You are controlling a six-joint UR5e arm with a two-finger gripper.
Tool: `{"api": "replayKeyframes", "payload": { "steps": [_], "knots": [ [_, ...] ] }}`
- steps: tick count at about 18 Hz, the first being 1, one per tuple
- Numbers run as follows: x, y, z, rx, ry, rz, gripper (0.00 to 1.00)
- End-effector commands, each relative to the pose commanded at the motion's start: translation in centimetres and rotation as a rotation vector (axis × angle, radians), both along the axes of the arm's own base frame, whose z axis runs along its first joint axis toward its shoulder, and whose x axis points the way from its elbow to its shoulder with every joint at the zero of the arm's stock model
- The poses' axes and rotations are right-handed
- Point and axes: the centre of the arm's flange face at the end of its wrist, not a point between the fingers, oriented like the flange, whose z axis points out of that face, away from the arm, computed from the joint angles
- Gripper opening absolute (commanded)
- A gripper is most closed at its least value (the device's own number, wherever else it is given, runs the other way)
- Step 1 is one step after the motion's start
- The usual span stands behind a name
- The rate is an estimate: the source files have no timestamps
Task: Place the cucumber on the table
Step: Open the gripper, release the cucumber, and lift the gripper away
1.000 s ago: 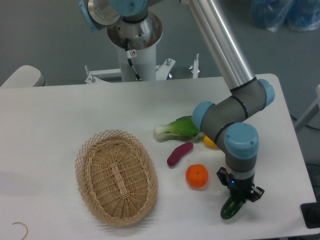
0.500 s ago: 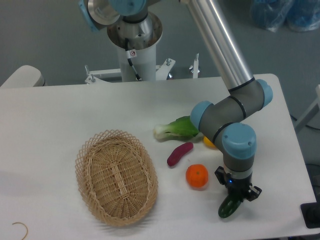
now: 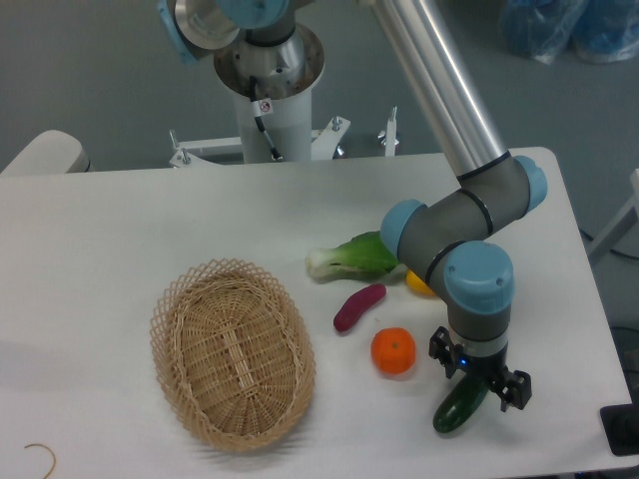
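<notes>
The gripper [image 3: 477, 384] stands spread open over the cucumber [image 3: 459, 405], which lies on the table [image 3: 110, 230] near the front right edge. Lift straight up, clear of the orange [image 3: 393, 351].

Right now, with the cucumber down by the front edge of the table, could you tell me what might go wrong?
1. The cucumber is round and lies near the table front edge, so it could roll off.
2. The gripper looks open but sits right over the cucumber; lifting crookedly could nudge it.
3. The orange sits close by, and a sideways retreat might knock it.
</notes>
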Motion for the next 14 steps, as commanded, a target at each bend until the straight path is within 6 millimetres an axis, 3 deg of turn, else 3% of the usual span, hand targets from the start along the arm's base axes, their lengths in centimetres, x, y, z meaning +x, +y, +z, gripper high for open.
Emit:
{"api": "replayKeyframes", "payload": {
  "steps": [4, 7, 9, 12, 14],
  "knots": [
    [1.1, -0.5, 8.6, 0.046, 0.092, -0.013, 1.0],
    [1.7, -2.6, 14.2, 0.01, 0.083, -0.056, 1.0],
    [-0.3, -6.7, 17.1, -0.038, 0.071, -0.09, 1.0],
    [-1.8, -10.8, 19.4, -0.092, 0.068, -0.171, 1.0],
    [-2.6, -13.1, 19.4, -0.134, 0.05, -0.244, 1.0]
  ]
}}
